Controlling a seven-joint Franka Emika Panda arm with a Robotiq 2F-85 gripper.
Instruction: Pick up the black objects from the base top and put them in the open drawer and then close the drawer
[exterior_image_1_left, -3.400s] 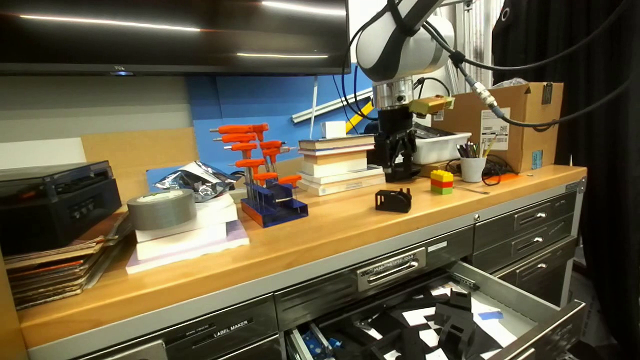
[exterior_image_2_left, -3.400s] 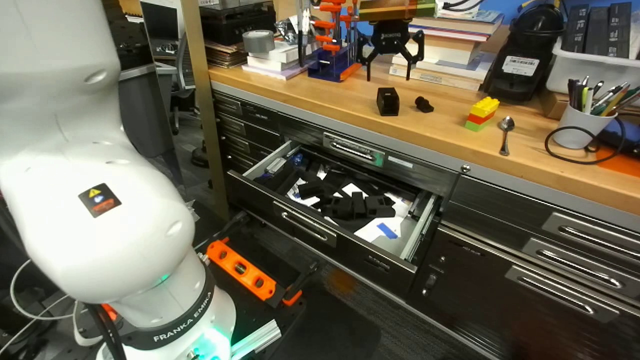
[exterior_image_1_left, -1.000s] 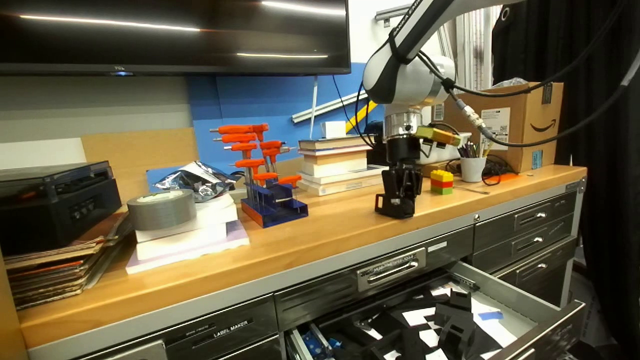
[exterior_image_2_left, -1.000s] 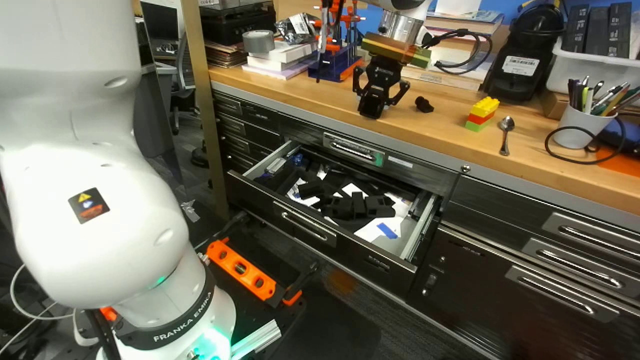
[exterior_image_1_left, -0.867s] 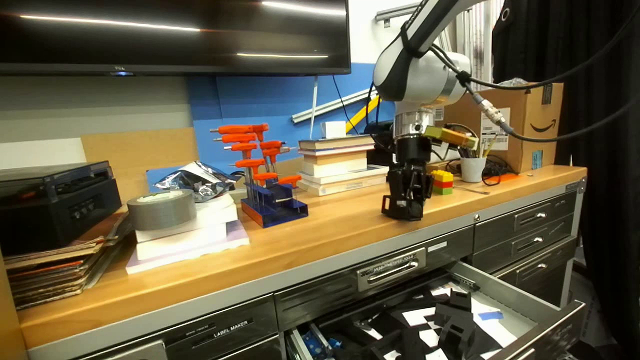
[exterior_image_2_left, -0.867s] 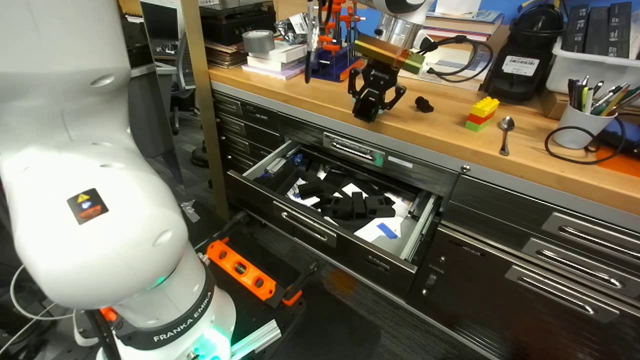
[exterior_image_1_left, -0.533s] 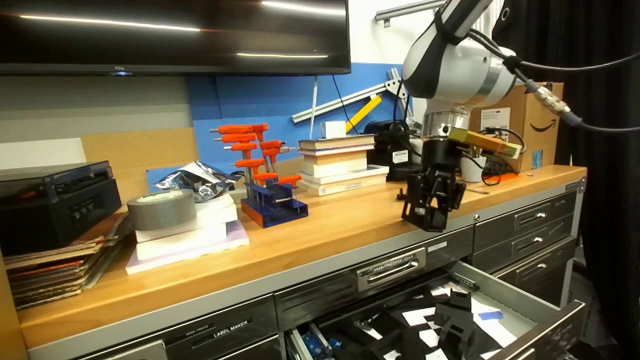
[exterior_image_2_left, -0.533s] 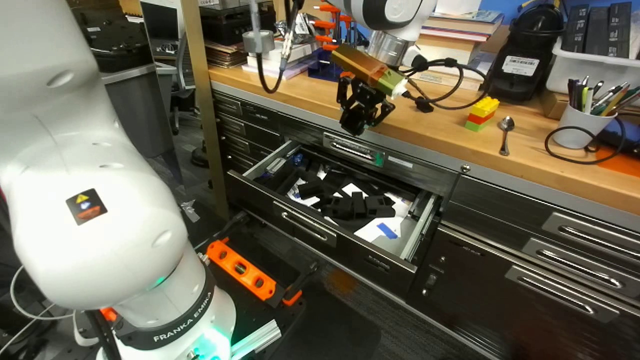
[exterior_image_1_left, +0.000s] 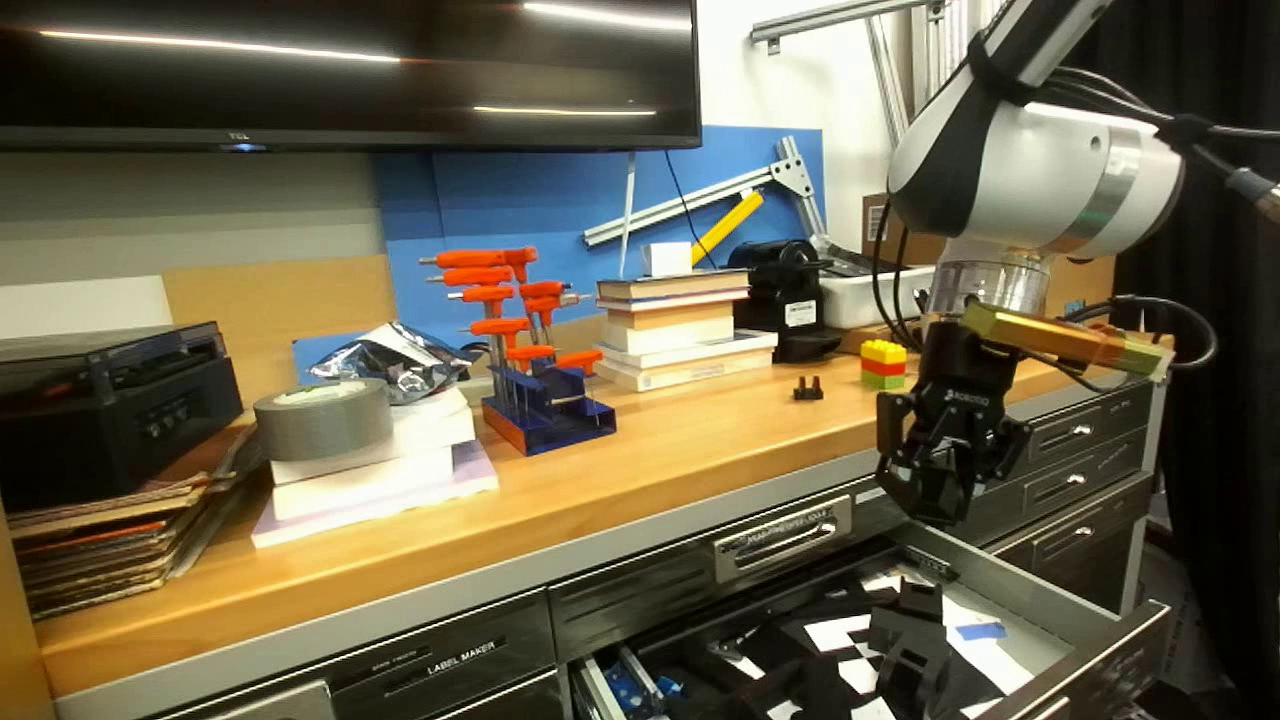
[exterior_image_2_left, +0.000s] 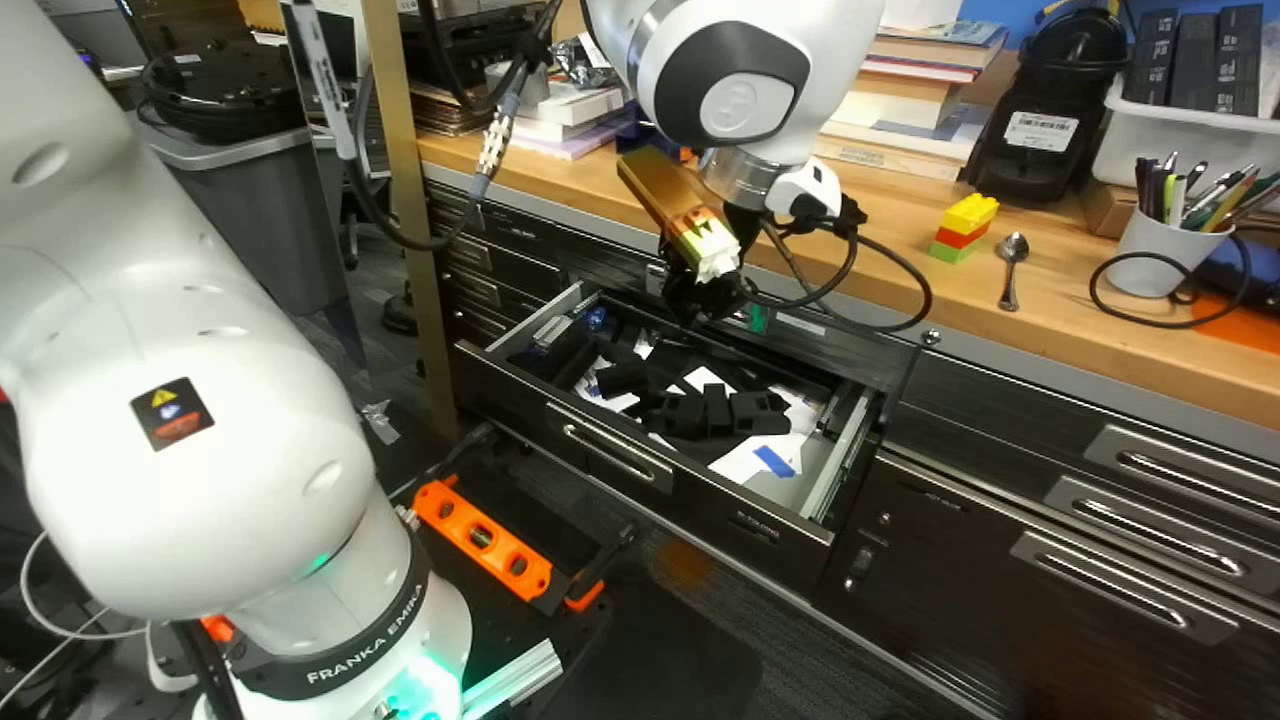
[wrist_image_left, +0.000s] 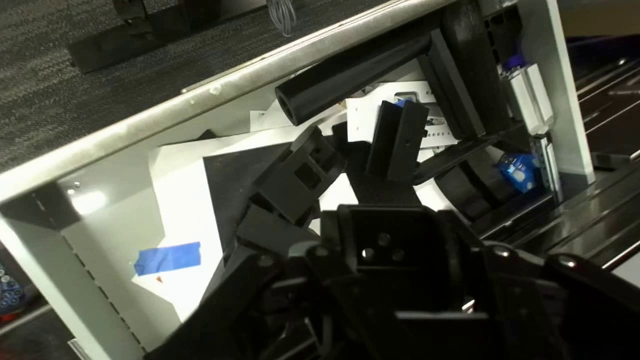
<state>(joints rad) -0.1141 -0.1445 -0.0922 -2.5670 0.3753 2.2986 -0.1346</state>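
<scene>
From where I stand, the claw (exterior_image_1_left: 940, 478) is pinching a black block (wrist_image_left: 392, 225), leaning a little, out past the front edge of the bench (exterior_image_1_left: 650, 445) and above the back part of the open drawer (exterior_image_2_left: 700, 495). The block looks gripped by its sides so that its underside hangs free, and simply letting go would drop it in. The drawer stands pulled out below the bench's front edge, I'd guess so the arm (exterior_image_2_left: 215, 440) can come at it from above. Inside lie more black parts (wrist_image_left: 285, 182) on white sheets (wrist_image_left: 182, 205), one with a strip of blue tape (wrist_image_left: 167, 258), so the block probably belongs with its kind.

The other thing to fetch, a small black lump (exterior_image_1_left: 808, 389), sits on the bench between the stack of books (exterior_image_1_left: 690, 360) and the front edge, near the toy bricks (exterior_image_1_left: 884, 365), which seem no part of the job. The next move, I judge, is to lower the block clear of the drawer's rim; closing the drawer must wait for the lump.
</scene>
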